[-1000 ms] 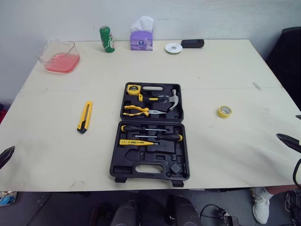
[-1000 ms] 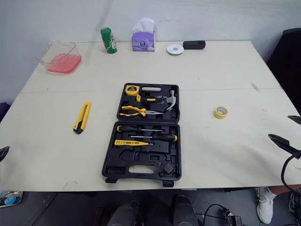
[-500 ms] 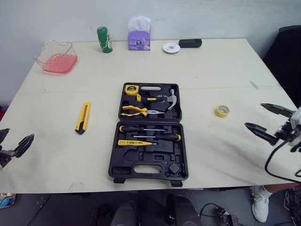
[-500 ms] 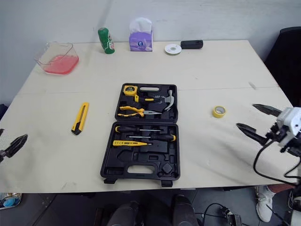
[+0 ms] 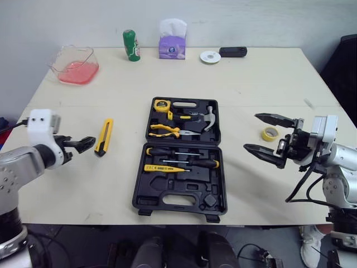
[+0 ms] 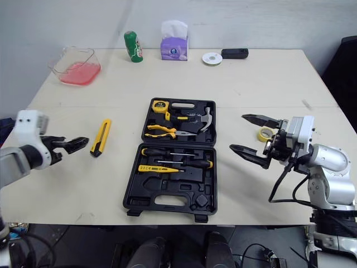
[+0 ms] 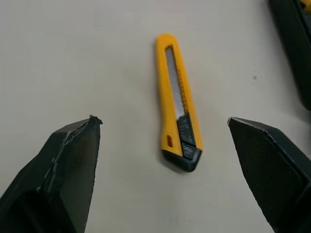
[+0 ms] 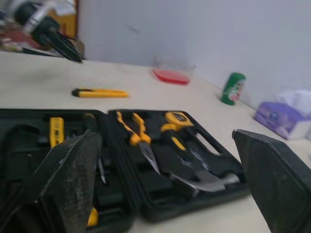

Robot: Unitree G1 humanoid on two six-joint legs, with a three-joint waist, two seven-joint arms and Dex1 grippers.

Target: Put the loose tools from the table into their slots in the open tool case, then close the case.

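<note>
We find the open tool case (image 5: pixel 167 184) lying mid-worktop (image 5: pixel 262 78), with pliers (image 5: pixel 164 130) and screwdrivers (image 5: pixel 184 162) seated in it. The yellow utility knife (image 5: pixel 104 137) lies loose to the case's left. Our left gripper (image 5: pixel 83 143) hovers just beside it, jaws spread. The yellow tape roll (image 5: pixel 269 133) sits to the case's right, and our right gripper (image 5: pixel 251 132) is near it, jaws spread wide and holding nothing.

The tool case (image 5: pixel 179 188) is matt black moulded plastic. The utility knife (image 7: pixel 179 121) is glossy yellow plastic around a dull metal blade (image 7: pixel 175 80). The table (image 5: pixel 268 78) looks smooth and matt.
</note>
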